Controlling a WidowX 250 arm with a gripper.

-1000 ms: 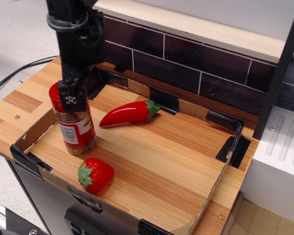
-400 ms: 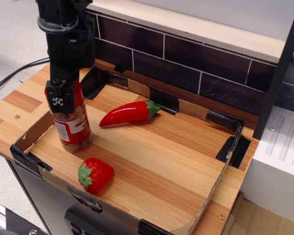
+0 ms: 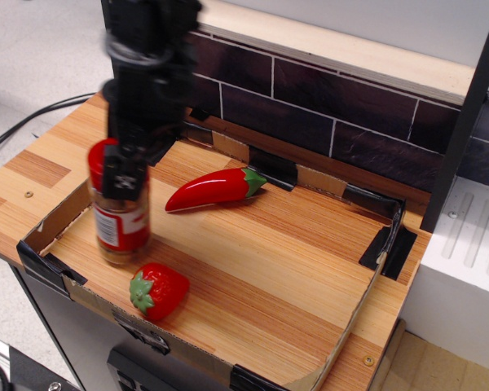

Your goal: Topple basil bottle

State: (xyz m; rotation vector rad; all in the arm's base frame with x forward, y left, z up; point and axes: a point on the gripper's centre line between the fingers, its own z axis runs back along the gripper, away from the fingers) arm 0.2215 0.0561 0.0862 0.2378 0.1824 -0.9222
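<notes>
The basil bottle (image 3: 118,230) is a clear jar with a red cap and a red-and-white label. It stands about upright at the front left of the wooden board. My gripper (image 3: 124,173) comes down from above and is blurred by motion. Its near finger covers the right part of the cap, and the far finger is hidden behind the bottle. The jaws look closed on the bottle's top.
A toy strawberry (image 3: 157,291) lies just in front and right of the bottle. A red toy chili (image 3: 212,189) lies behind and to the right. A low cardboard rim (image 3: 53,230) with black tape rings the board. A dark tiled wall (image 3: 326,110) stands behind.
The gripper swung left and then back right. The bottle's top followed it, leaning left and returning to about upright, and its base shifted slightly left and toward the front.
</notes>
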